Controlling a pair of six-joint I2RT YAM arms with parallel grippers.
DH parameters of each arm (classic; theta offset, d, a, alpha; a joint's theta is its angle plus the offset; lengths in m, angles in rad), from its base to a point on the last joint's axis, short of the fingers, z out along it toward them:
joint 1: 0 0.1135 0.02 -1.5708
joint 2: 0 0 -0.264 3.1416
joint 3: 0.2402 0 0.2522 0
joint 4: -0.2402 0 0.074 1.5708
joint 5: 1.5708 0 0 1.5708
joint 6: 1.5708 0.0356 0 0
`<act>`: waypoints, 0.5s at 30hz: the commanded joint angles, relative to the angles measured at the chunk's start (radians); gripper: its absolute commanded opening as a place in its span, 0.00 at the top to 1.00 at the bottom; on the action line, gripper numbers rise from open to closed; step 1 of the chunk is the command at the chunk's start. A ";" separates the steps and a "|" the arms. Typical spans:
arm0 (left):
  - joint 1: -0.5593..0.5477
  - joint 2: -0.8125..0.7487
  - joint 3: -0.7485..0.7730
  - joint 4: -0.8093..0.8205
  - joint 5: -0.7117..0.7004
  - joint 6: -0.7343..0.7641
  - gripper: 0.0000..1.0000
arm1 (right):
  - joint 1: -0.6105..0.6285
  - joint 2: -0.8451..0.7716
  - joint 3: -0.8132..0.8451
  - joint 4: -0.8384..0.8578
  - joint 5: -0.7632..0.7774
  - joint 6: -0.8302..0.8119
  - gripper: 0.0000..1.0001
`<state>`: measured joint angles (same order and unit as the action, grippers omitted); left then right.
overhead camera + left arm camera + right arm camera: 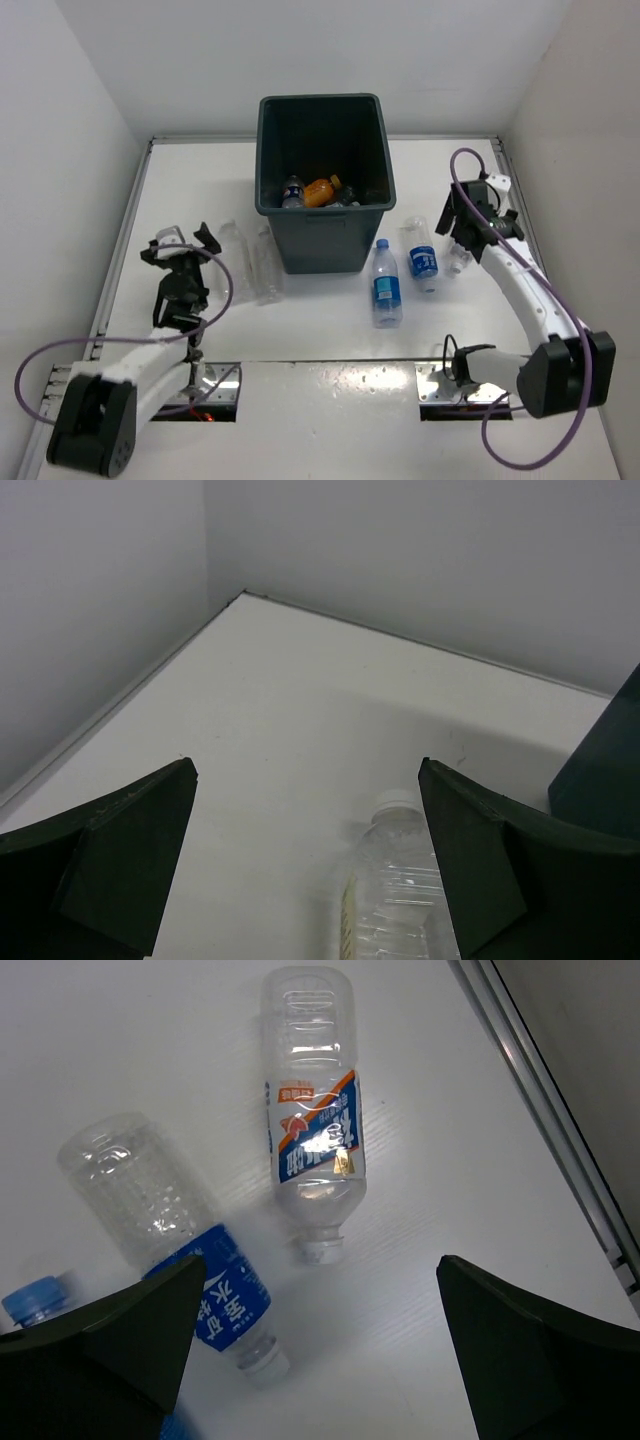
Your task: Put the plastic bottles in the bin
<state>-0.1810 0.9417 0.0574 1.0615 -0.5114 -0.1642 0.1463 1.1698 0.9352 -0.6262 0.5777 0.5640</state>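
The dark grey bin [322, 225] stands at the back centre with several bottles and an orange one inside. Two clear plain bottles [268, 268] lie left of it. My left gripper [184, 243] is open and empty just left of them; its wrist view shows a white-capped clear bottle [398, 890] between and ahead of the fingers, close to the right one. Two blue-labelled bottles [386, 283] lie right of the bin. My right gripper [475, 225] is open and empty above a blue-and-orange-labelled bottle [310, 1110] and a blue-labelled one [170, 1230].
The white walls close in the table on the left, back and right. A metal rail [560, 1130] runs along the right edge near my right gripper. The bin's corner [605, 770] shows at the right of the left wrist view. A blue cap [30, 1300] lies at the left edge of the right wrist view.
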 commanded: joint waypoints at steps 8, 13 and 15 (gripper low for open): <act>0.029 -0.388 0.084 -0.638 -0.012 -0.081 0.00 | -0.027 0.333 0.126 0.051 -0.002 0.177 0.00; 0.020 -0.334 0.237 -0.797 0.014 -0.123 0.00 | -0.079 0.451 0.230 -0.024 0.000 0.217 0.00; 0.020 -0.325 0.297 -0.879 0.004 -0.106 0.00 | -0.079 0.462 0.250 -0.024 0.020 0.206 0.00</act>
<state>-0.1635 0.6037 0.2596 0.3313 -0.5091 -0.2577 0.0696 1.6299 1.1210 -0.6304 0.5629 0.7422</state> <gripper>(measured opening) 0.997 0.996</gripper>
